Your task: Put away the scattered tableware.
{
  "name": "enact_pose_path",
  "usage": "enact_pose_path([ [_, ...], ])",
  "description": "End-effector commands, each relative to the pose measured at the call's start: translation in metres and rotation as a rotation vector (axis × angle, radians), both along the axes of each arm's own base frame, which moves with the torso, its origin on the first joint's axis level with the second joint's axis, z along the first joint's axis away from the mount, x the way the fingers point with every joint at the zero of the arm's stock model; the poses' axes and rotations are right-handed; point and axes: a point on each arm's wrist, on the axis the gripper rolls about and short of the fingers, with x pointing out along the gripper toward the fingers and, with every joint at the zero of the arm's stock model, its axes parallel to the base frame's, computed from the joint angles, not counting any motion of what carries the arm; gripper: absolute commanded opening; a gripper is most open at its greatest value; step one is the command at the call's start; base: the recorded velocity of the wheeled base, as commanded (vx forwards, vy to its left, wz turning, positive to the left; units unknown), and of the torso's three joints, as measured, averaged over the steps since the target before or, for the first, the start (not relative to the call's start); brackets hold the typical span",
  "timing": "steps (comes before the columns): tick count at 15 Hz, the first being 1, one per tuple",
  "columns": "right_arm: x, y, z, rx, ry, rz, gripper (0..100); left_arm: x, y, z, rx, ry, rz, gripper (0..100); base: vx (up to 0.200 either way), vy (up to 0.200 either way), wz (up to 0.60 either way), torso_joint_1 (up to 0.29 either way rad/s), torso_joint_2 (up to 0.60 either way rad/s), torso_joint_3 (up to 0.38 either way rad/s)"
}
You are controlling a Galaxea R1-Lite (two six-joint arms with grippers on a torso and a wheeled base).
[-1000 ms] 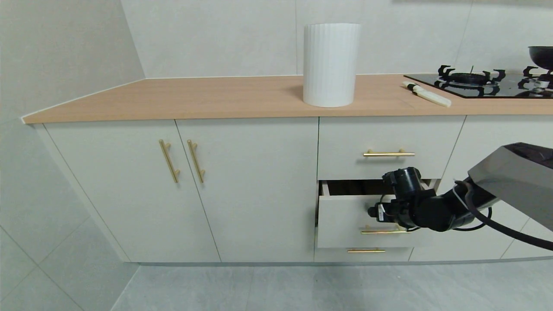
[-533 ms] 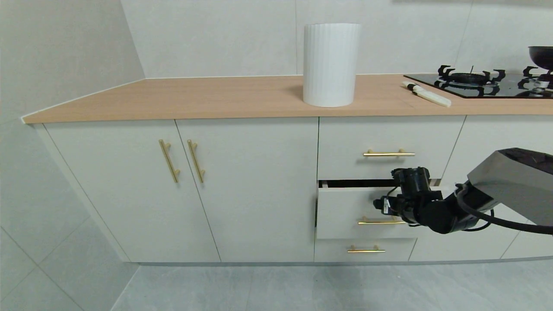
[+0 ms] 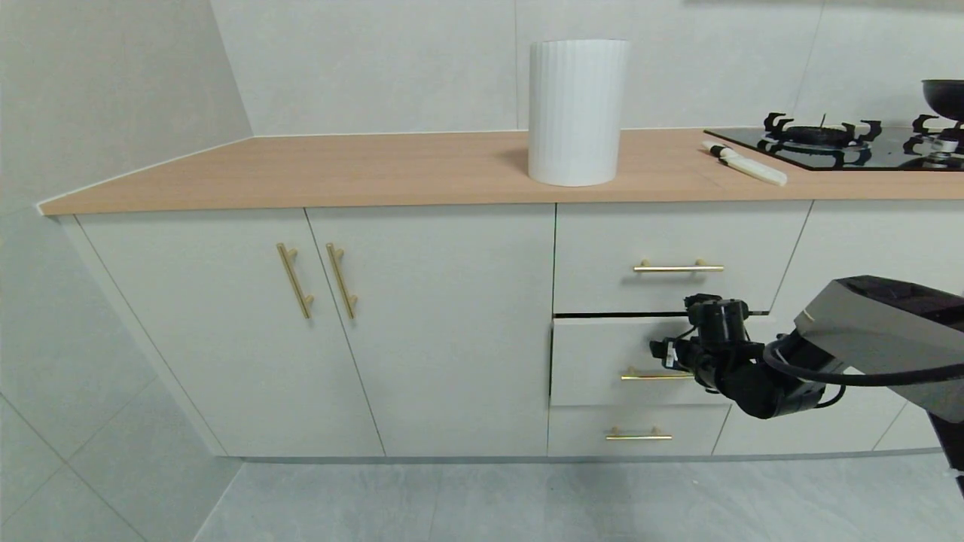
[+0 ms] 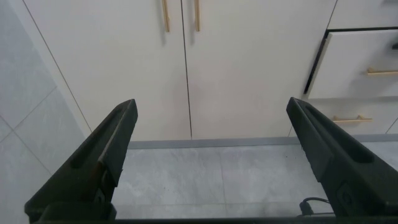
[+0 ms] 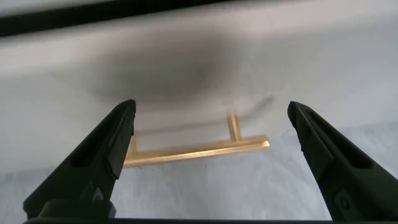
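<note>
The middle drawer of the white cabinet stands almost shut, with a thin dark gap above its front. My right gripper is at the drawer front, right beside its gold handle. In the right wrist view the gripper is open, its fingers spread wide, and the handle lies close ahead between them. My left gripper is open and holds nothing, hanging low over the floor before the cabinet doors, with the drawer off to one side. A knife with a pale handle lies on the wooden counter.
A tall white ribbed container stands on the counter above the drawers. A black gas hob with a dark pot is at the far right. Two cupboard doors with gold handles are to the left, above a grey tiled floor.
The middle drawer slid in from well open to almost shut. My right gripper moved toward the cabinet with it.
</note>
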Motion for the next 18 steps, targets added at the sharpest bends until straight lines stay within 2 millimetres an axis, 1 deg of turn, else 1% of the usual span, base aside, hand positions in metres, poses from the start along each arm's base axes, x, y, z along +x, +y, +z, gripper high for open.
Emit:
enact_pose_path([
  [1, 0.004, -0.001, -0.008, 0.0, 0.008, -0.006, 100, 0.0, 0.0, 0.0, 0.0, 0.001, 0.0, 100, 0.0, 0.0, 0.0, 0.0, 0.0, 0.0],
  [6, 0.015, -0.005, -0.015, 0.019, -0.089, -0.023, 100, 0.0, 0.0, 0.0, 0.0, 0.001, 0.0, 100, 0.0, 0.0, 0.0, 0.0, 0.0, 0.0],
  [10, 0.023, -0.008, -0.016, 0.023, -0.11, -0.036, 100, 0.0, 0.0, 0.0, 0.0, 0.001, 0.0, 100, 0.0, 0.0, 0.0, 0.0, 0.0, 0.0],
  [15, 0.024, -0.009, -0.013, 0.029, -0.139, -0.037, 100, 0.0, 0.0, 0.0, 0.0, 0.001, 0.0, 100, 0.0, 0.0, 0.0, 0.0, 0.0, 0.0],
  [17, 0.022, -0.009, -0.013, 0.027, -0.133, -0.037, 100, 0.0, 0.0, 0.0, 0.0, 0.001, 0.0, 100, 0.0, 0.0, 0.0, 0.0, 0.0, 0.0],
  [18, 0.018, -0.009, -0.012, 0.025, -0.124, -0.037, 100, 0.0, 0.0, 0.0, 0.0, 0.001, 0.0, 100, 0.0, 0.0, 0.0, 0.0, 0.0, 0.0],
])
